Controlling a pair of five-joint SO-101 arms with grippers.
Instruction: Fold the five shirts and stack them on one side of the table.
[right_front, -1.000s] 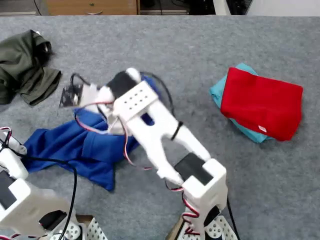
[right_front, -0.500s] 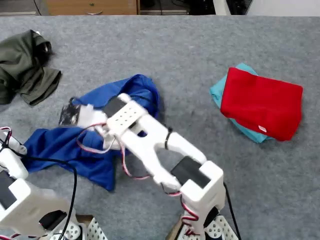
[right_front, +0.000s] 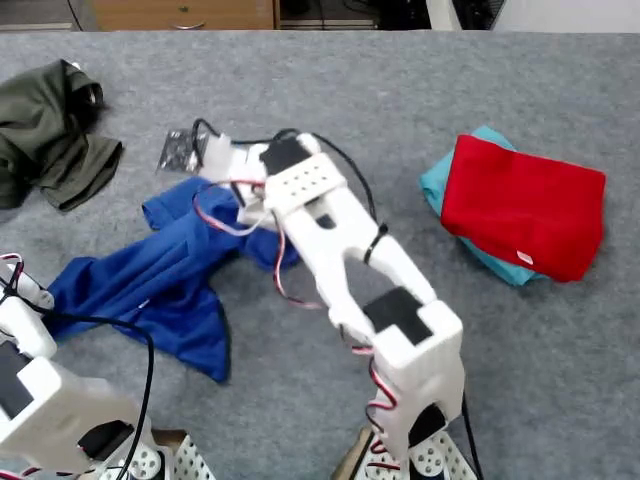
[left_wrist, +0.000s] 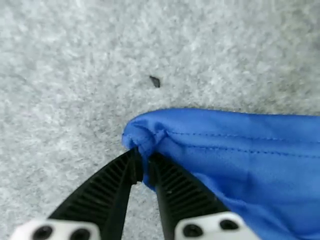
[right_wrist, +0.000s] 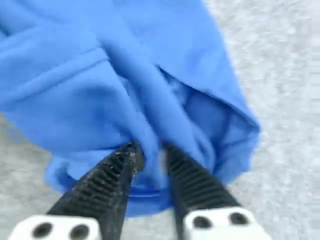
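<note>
"High view first: where does the blue shirt (right_front: 160, 285) lie?"

"Rumpled on the grey table (right_front: 400, 90), on the near side, left of middle. The left arm (right_front: 45, 400) sits at its near-left corner. The right arm (right_front: 335, 235) reaches over its far end, where the cloth is bunched. An olive shirt (right_front: 50, 120) lies crumpled at the far left. A red shirt (right_front: 525, 205) is folded on top of a teal shirt (right_front: 437, 185) at the right."

"Left wrist view: what has the left gripper (left_wrist: 143, 159) got?"

"Its fingers are pinched narrow on the hem corner, with just a small bite of cloth, low over the table."

"Right wrist view?"

"The right gripper (right_wrist: 150, 150) is clamped on a thick fold. Several layers are gathered between the fingers, not a clean edge."

"So how would you do this step well?"

"I judge the step to be spreading the shirt flat before folding. Draw the two holds apart, low and slow, so the slim corner grip doesn't slip. The right hold looks like mid-cloth, so I'd expect it to need a regrip on a true corner or shoulder. Once folded, the shirt belongs on the red one."
</note>
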